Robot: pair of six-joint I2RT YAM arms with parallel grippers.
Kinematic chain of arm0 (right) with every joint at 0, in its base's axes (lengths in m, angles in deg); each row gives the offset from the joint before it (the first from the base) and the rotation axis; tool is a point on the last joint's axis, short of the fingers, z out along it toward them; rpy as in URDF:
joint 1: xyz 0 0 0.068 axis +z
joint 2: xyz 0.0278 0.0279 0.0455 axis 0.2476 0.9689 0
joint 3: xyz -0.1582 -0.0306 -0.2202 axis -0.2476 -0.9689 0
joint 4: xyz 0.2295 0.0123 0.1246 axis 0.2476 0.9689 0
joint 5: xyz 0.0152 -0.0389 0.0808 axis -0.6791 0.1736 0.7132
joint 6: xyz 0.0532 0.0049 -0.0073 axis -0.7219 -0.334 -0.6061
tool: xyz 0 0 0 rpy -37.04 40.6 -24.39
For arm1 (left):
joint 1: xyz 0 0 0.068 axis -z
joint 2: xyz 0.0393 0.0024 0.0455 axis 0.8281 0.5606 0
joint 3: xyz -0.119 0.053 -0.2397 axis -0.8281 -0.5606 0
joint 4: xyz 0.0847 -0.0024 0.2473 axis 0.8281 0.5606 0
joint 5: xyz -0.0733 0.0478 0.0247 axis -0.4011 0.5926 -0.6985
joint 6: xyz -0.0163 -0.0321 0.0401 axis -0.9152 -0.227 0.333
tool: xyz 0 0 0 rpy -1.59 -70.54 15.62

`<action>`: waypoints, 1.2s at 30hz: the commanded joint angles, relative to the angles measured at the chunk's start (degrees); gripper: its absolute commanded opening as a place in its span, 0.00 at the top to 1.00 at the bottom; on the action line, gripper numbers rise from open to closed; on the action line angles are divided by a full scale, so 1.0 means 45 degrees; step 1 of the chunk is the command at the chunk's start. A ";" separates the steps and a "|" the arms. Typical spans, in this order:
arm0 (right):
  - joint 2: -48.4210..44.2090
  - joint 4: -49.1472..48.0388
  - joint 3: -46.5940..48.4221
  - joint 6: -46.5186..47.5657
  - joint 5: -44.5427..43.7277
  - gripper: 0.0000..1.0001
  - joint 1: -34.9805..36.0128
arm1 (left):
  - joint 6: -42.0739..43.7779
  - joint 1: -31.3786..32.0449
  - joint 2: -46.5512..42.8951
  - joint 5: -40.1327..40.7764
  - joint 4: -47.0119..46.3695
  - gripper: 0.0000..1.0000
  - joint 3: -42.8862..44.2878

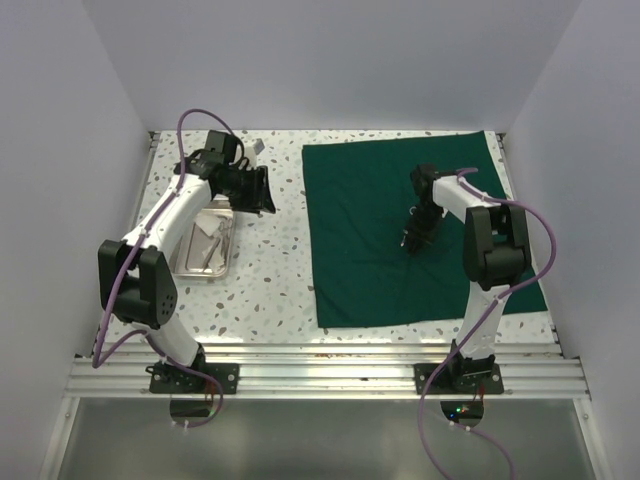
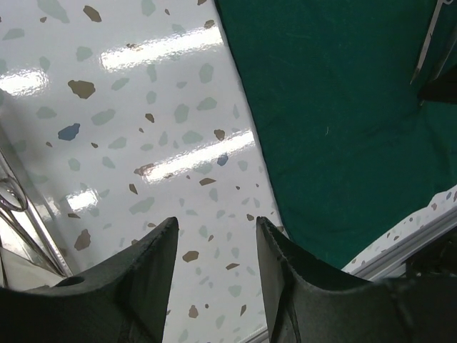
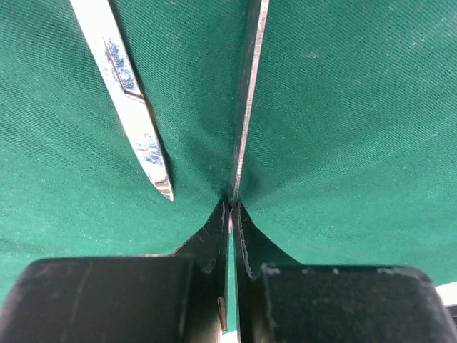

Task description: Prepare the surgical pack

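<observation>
Right gripper (image 3: 232, 209) was pinched shut on the thin edge of a steel instrument (image 3: 250, 86), held low at the green drape (image 3: 357, 143), apparently so the piece could be set out flat on the cloth. A 2nd steel blade (image 3: 132, 121) lay just beside it, perhaps the same tool's other arm. Left gripper (image 2: 216, 236) hung half open and empty over the speckled table (image 2: 143, 107), between drape and steel tray (image 1: 200, 277), likely waiting to fetch the next piece.
</observation>
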 commanded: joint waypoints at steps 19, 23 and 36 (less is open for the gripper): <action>0.0166 0.0159 0.0874 0.0890 -0.0266 0.96 -0.0070 | 0.0010 0.0003 0.0018 -0.0515 -0.0145 0.48 -0.0040; 0.0381 0.0080 0.0797 0.0930 -0.0071 0.99 -0.0051 | 0.0010 0.0003 0.0076 -0.0593 -0.0146 0.48 -0.0080; 0.0401 -0.0173 0.0269 0.0890 0.0222 0.76 -0.0070 | 0.0029 0.0003 0.0096 -0.0711 -0.0224 0.48 -0.0158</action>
